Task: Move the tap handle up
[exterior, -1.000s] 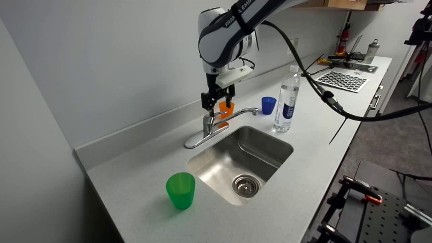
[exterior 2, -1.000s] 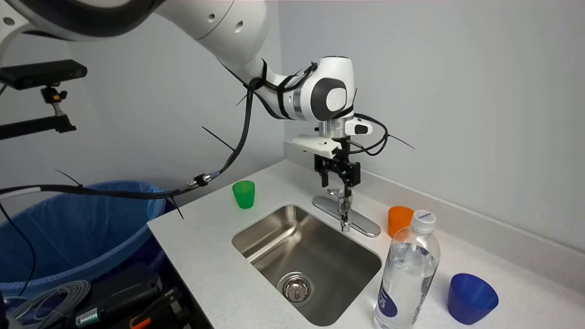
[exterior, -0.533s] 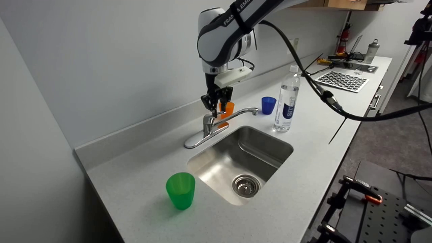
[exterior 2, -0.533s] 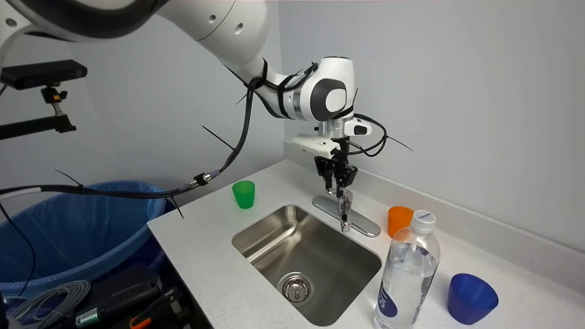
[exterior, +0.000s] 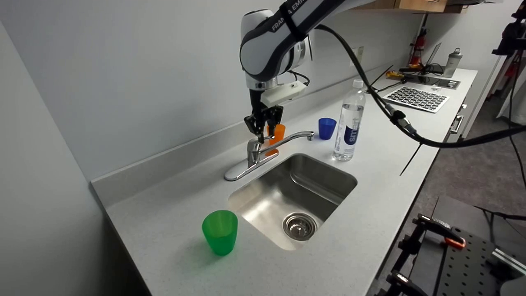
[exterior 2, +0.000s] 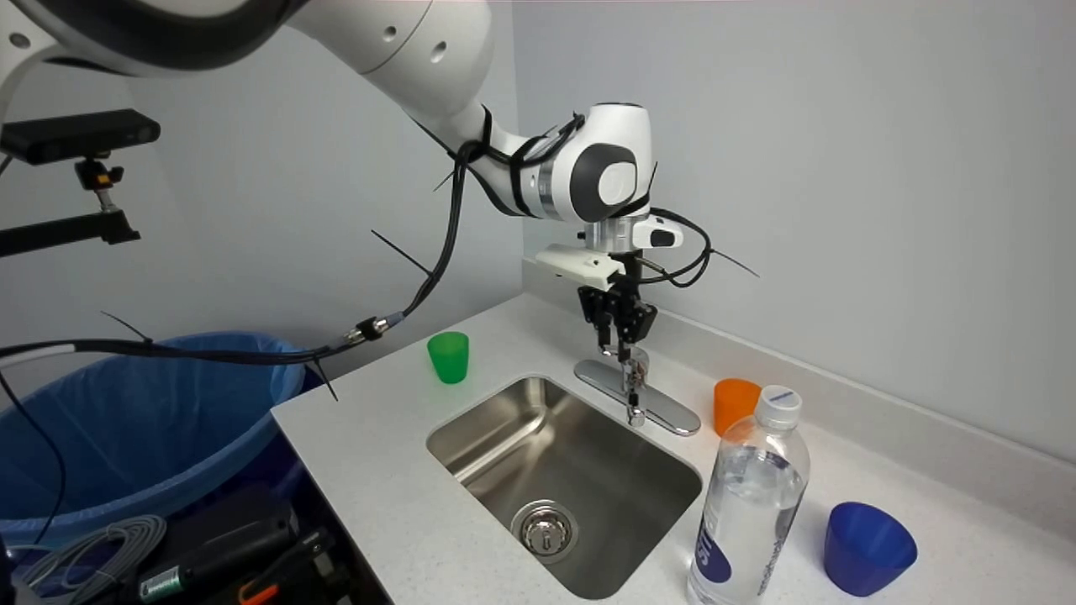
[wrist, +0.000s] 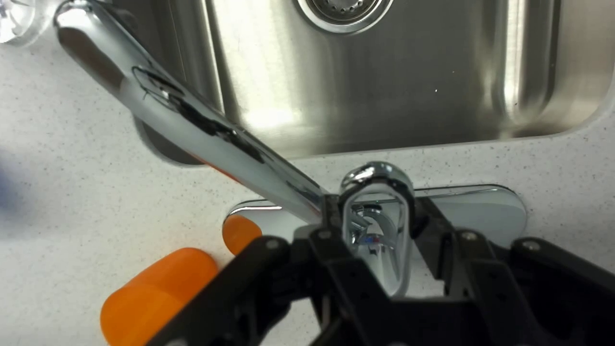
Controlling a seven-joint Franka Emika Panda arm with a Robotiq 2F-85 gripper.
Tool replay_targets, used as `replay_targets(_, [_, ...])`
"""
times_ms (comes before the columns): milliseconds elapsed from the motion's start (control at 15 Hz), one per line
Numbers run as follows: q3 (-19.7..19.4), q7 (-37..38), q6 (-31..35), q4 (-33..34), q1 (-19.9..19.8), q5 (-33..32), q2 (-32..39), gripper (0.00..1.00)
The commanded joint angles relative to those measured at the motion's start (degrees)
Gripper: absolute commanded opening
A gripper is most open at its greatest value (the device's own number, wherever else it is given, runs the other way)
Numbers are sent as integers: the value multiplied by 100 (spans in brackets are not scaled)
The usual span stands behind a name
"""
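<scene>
The tap handle (wrist: 377,172) is a chrome loop-shaped lever on top of the small silver faucet body (exterior: 251,154). In the wrist view my gripper (wrist: 375,210) is shut on it, one black finger pad (wrist: 330,210) against each side of the loop. In both exterior views the gripper (exterior: 266,136) points straight down over the faucet, its fingertips at the lever. The lever's tip (exterior 2: 607,351) shows beside the fingers. It looks roughly level, low over the body. The longer chrome spout (wrist: 206,129) slants away beside the left finger, close to it.
A steel sink (exterior 2: 572,470) lies in front of the faucet. Beside the faucet base stands an orange cup (wrist: 158,293). A water bottle (exterior 2: 748,504) and blue cup (exterior 2: 868,550) stand further along the counter; a green cup (exterior: 220,234) is on the opposite side. A wall runs behind.
Over the first half second the fingers came together from wide apart onto the tap handle. Since then gripper, arm and handle look still.
</scene>
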Motion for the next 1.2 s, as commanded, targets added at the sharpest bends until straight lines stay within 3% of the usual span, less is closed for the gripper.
replay_targets(0, [56,-139,160,196,-81,124,141,17])
replay_targets(467, [60,-478,159,206,-105,29,145,17])
replay_targets(533, [58,-524,159,206,-106,19,145,67])
replay_targets(667, [60,-578,203,207,-115,25,151,74])
replay_targets(933, [53,-702,267,228,-115,-2,173,99])
replay_targets(1133, [61,-770,245,268,-123,9,198,100])
